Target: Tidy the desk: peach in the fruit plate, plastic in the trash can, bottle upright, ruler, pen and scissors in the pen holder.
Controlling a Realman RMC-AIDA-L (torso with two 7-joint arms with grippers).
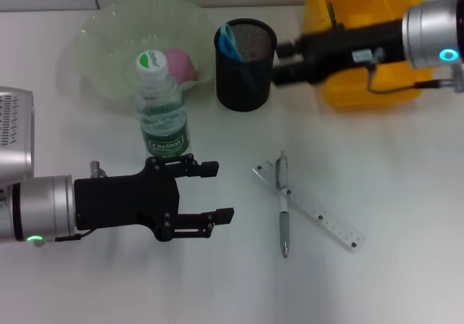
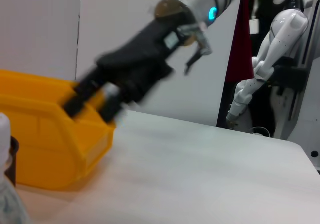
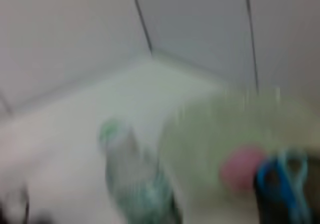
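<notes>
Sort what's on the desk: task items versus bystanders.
Task items: peach in fruit plate; bottle upright; scissors in pen holder; pen and ruler loose on the desk; yellow bin.
Bystanders: none.

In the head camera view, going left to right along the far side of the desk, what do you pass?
Pale green glass fruit plate with the pink peach in it → black mesh pen holder holding blue-handled scissors → right gripper → yellow plastic bin.
</notes>
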